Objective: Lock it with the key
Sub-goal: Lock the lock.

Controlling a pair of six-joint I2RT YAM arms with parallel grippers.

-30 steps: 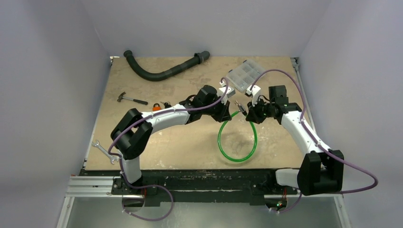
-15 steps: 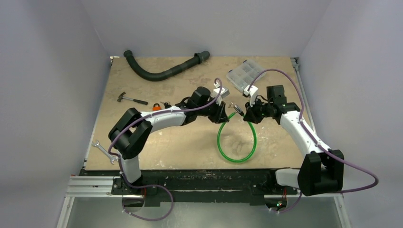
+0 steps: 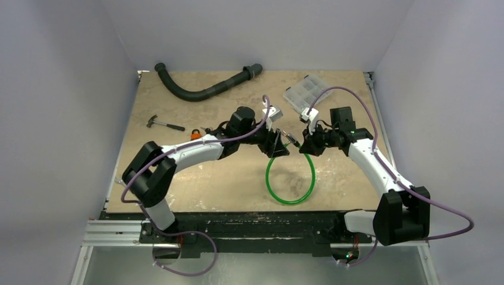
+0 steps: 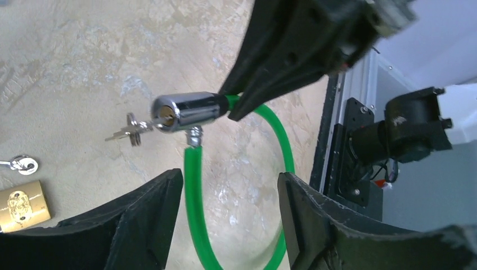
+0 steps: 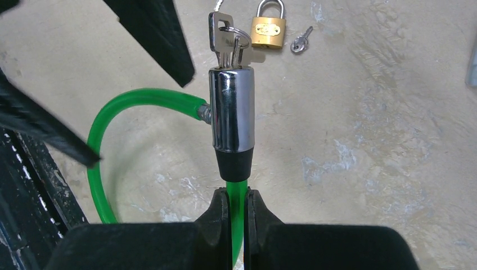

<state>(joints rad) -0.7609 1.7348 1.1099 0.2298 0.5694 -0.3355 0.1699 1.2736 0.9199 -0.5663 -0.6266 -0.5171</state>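
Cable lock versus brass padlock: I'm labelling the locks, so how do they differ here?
The green cable lock is gripped at its cable by the right hand; the brass padlock lies loose on the table. The cable lock has keys in its chrome cylinder; the padlock has none, a single key lying beside it. Both are keyed locks.

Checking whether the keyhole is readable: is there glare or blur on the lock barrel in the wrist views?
Left wrist: barrel sharp, bright highlights, keyed end legible. Right wrist: barrel and cable sharp, a white streak down the chrome, keys crisp; left gripper smeared at the left edge.
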